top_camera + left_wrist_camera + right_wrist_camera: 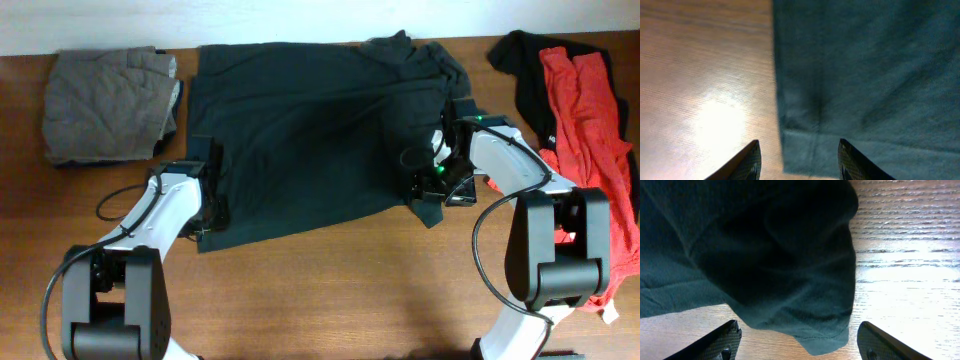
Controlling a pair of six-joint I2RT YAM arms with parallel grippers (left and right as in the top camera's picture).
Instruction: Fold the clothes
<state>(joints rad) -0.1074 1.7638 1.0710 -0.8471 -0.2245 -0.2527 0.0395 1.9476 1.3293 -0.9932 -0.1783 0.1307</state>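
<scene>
The big black shirt lies spread out in the middle of the bench, towards the far side; its right sleeve is bunched up in a lump. The left pincer sits at the shirt's near left corner; its jaws are about half apart and hold nothing. The right pincer is at the lumpy sleeve; its jaws are wide apart and hold nothing too.

I think things could go wrong here. The left pincer may catch only the thin edge, and the cloth could slip out. The right one may grab too many layers of the lump, and the fold would come out crooked.

A grey pile sits far left; a red shirt and another black cloth lie far right.

No words or labels can be read anywhere.
</scene>
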